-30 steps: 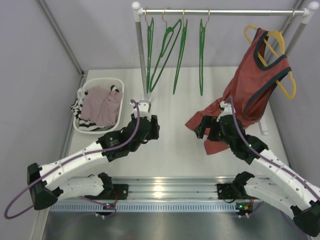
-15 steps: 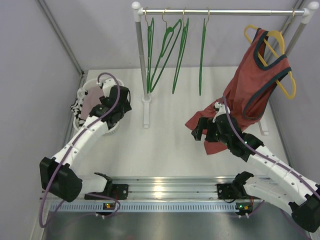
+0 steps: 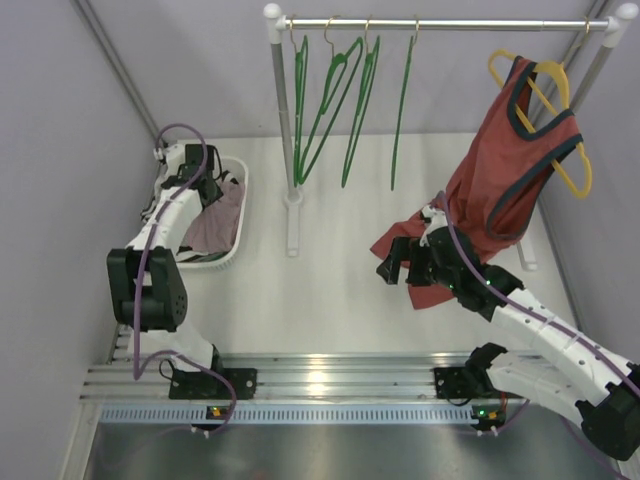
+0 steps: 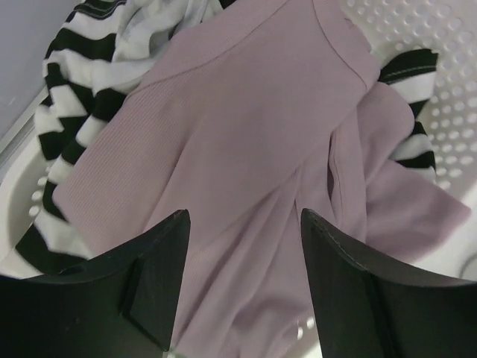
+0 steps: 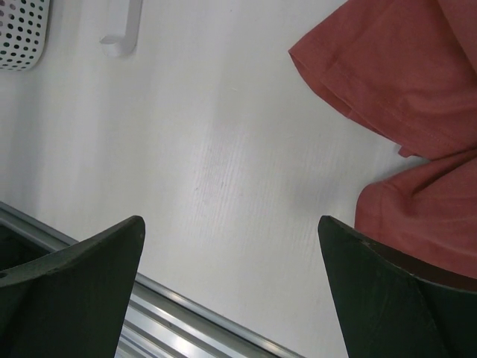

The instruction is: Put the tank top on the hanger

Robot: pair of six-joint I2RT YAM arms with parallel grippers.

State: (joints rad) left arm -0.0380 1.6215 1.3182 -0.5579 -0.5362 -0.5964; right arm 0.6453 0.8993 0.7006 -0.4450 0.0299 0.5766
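- White surface (image 3: 330,300) between grey walls carries a perforated basket (image 3: 240,205) at its far left and a rail (image 3: 450,22) across the back.
- The tank top (image 4: 246,149) lies crumpled in that basket, on top of a striped garment (image 4: 74,112).
- The left claw (image 4: 242,239) hovers straight above the pink cloth with its jaws apart and nothing between them. The wrist view does not show whether the tips touch the fabric.
- The cloth's long folds run from the claw's near side up and away towards the basket wall, so they cross the line on which the jaws would close. A straight drop and pinch looks likely to gather a fold.
- The right claw (image 5: 231,224) is also spread and empty. It sits over bare surface beside the rust-red top (image 3: 510,170), well apart from the basket, so the pick is the left arm's.
- The hanger (image 3: 402,110), one of four green ones alike, hangs on the rail between the two arms.
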